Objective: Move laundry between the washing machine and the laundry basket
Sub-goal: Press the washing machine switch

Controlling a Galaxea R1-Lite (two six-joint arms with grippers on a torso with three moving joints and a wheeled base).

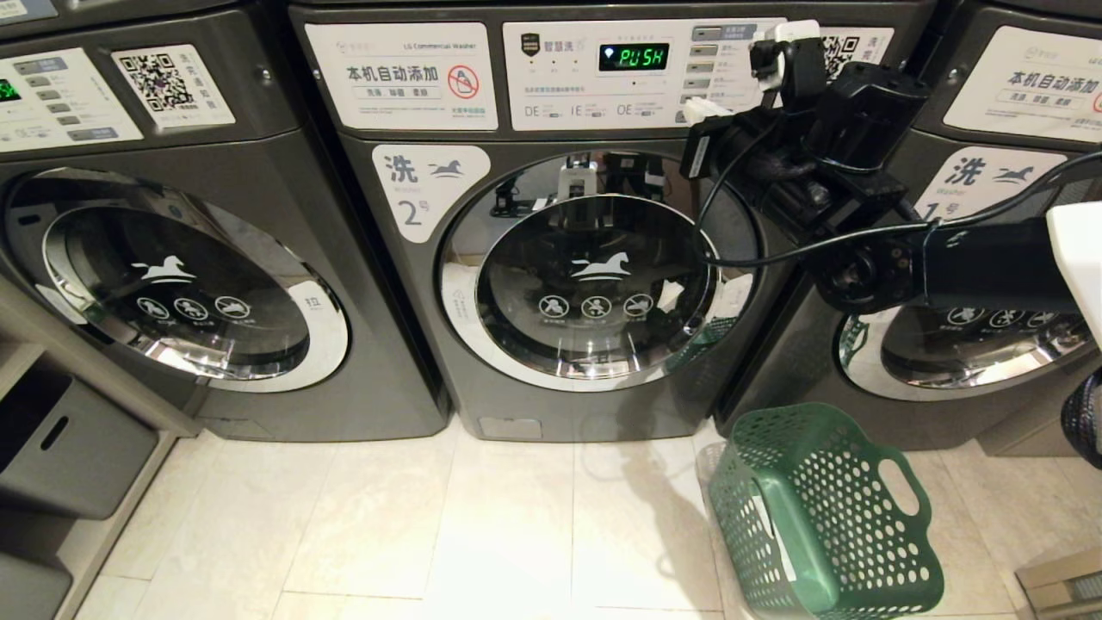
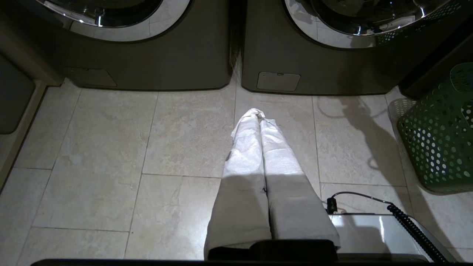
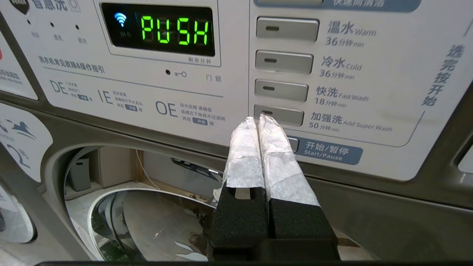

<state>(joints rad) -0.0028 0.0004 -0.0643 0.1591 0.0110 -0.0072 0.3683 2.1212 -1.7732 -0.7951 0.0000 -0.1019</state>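
Observation:
The washing machine [image 1: 568, 258] marked 2 stands in the middle with its round glass door shut and PUSH lit on its display [image 3: 173, 30]. My right gripper [image 1: 702, 110] is raised to its control panel. In the right wrist view that gripper [image 3: 258, 119] is shut and empty, its white-wrapped tips at the left end of the lowest grey button [image 3: 284, 115], just above the Start/Pause button [image 3: 325, 150]. Whether the tips touch the panel I cannot tell. The green laundry basket [image 1: 818, 517] stands on the floor to the lower right. My left gripper [image 2: 258, 114] hangs shut over the floor. No laundry is in view.
Like machines stand on either side, one at the left [image 1: 172, 275] and one at the right [image 1: 964, 344]. A grey cabinet [image 1: 60, 448] lines the left edge. A coiled black cable [image 2: 414, 229] lies near my base. Pale floor tiles [image 1: 482, 525] stretch in front of the machines.

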